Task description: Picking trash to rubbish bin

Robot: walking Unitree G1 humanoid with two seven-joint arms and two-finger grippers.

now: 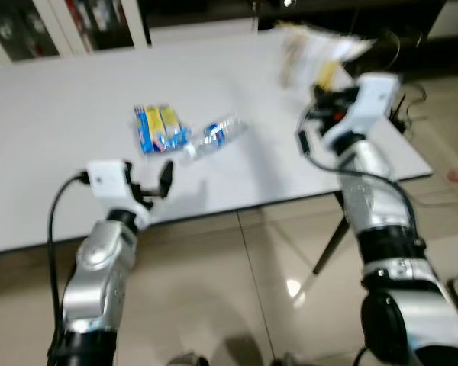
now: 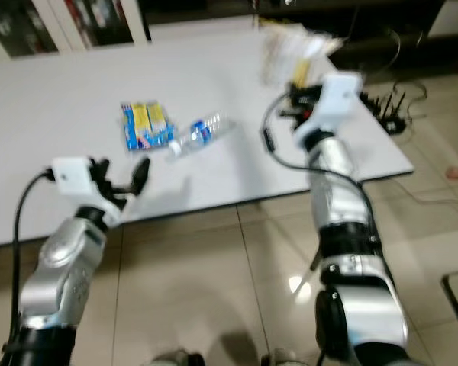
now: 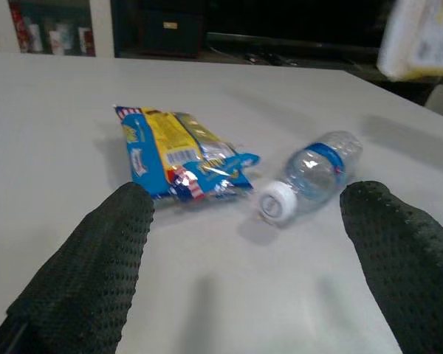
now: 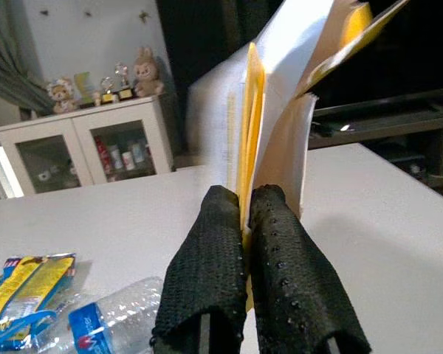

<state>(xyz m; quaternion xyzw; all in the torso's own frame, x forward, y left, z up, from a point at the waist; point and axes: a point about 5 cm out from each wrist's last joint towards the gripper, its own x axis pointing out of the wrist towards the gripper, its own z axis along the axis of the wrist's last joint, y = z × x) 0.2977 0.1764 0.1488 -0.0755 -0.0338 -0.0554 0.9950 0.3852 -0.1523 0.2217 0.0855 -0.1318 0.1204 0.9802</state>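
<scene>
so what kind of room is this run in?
Probably a home living or dining room. A white table stands on glossy floor tiles, and the right wrist view shows a white glass-door cabinet with trophies and plush toys on top. A Wi-Fi router lies by the table.

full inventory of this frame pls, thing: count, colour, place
table: 1, white, in front of the robot
snack packet: 1, blue and yellow, lying on the table ahead of the left gripper
plastic bottle: 1, clear with blue label and white cap, on its side right beside the packet
paper wrapper: 1, white and yellow, pinched in the right gripper above the table
cabinet: 1, white, glass doors, beyond the table
floor: tiled, beige
left gripper: 1, black fingers, open, at the table's near edge
right gripper: 1, black fingers, shut on the wrapper
</scene>
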